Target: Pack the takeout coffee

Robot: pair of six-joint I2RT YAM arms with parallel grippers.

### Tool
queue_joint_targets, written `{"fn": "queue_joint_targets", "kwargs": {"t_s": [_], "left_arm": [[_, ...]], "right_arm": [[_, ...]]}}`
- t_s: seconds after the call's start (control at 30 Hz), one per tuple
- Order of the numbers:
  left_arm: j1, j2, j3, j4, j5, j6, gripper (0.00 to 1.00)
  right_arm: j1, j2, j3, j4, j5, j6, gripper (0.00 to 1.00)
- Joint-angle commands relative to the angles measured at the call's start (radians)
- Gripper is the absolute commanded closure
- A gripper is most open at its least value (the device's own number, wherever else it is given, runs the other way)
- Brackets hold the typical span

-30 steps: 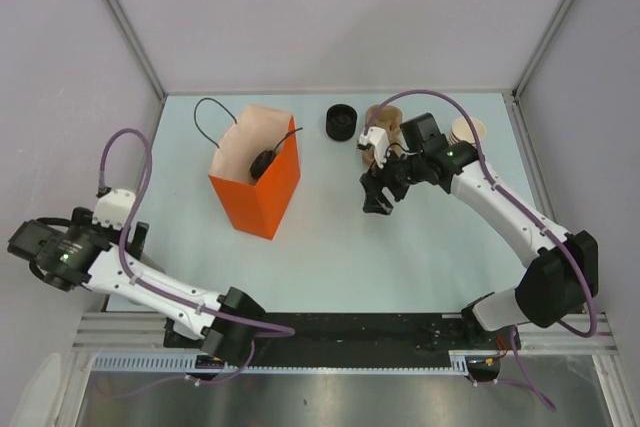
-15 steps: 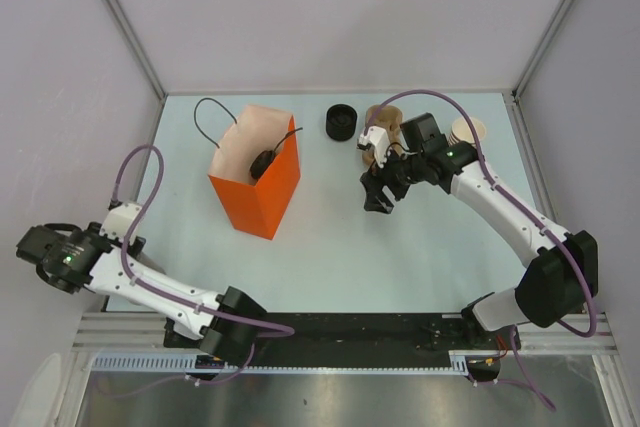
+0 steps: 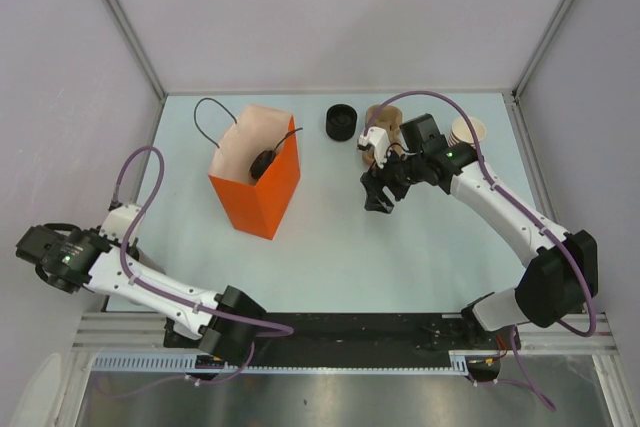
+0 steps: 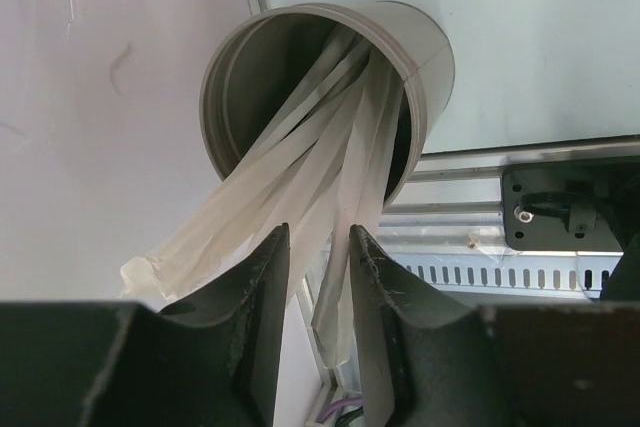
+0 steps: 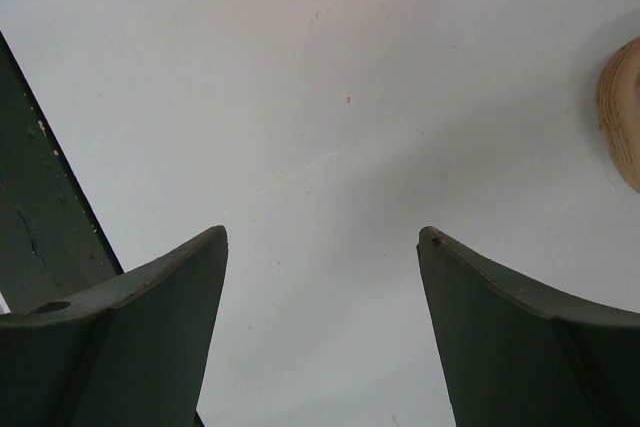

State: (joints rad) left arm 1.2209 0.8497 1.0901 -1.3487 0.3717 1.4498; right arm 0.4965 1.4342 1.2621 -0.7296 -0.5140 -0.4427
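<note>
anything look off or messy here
The paper-wrapped straws splay loosely out of the grey tub by the left pincer, rather than standing tidy. The orange bag sits skewed to the table edges.

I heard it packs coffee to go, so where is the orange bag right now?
In the top view, the orange bag stands open on the left half of the table, left of the round black object and the right gripper.

No text, label, brand or number legible anywhere. Orange bag [image 3: 255, 197] far left and grey tub [image 4: 430, 57] both plain.
</note>
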Motion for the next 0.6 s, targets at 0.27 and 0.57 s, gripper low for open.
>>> {"fn": "queue_joint_targets", "kwargs": {"t_s": [0.27,0.57], "left_arm": [[0.008,0.003,0.033,-0.121,0.053,0.024,0.86],[0.008,0.009,0.054,-0.119,0.082,0.018,1.0]], "right_arm": [[0.008,-0.001,-0.001,0.025,0.009,-0.007,0.2],[0.008,0.003,-0.001,0.025,0.009,-0.007,0.21]]}}
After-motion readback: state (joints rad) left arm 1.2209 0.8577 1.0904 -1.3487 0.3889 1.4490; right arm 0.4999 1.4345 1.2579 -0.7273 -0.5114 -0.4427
